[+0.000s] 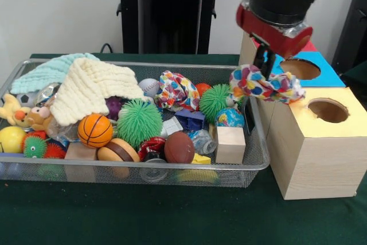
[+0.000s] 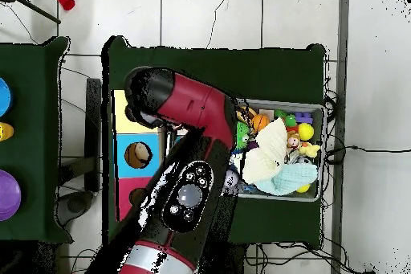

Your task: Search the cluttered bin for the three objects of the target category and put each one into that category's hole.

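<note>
My gripper [image 1: 265,76] is shut on a white bundle with bright multicolour spots [image 1: 267,84]. It holds the bundle in the air over the right end of the wire mesh bin [image 1: 143,166], just left of the large pale wood box. That box's round hole with a yellow surround [image 1: 328,109] lies to the right of the bundle and slightly lower. A second spotted bundle [image 1: 176,91] lies at the back middle of the bin. I see no other such bundle. In the overhead view the arm [image 2: 189,126] hides the gripper and the held bundle; the yellow box top [image 2: 122,110] shows beside it.
A blue-surround hole [image 1: 300,68] and a red box stand behind the yellow one. The bin holds a cream knitted cloth [image 1: 94,90], green spiky balls [image 1: 139,121], a small basketball [image 1: 94,130], a globe-printed ball [image 1: 229,117], a wood block [image 1: 230,144] and other toys.
</note>
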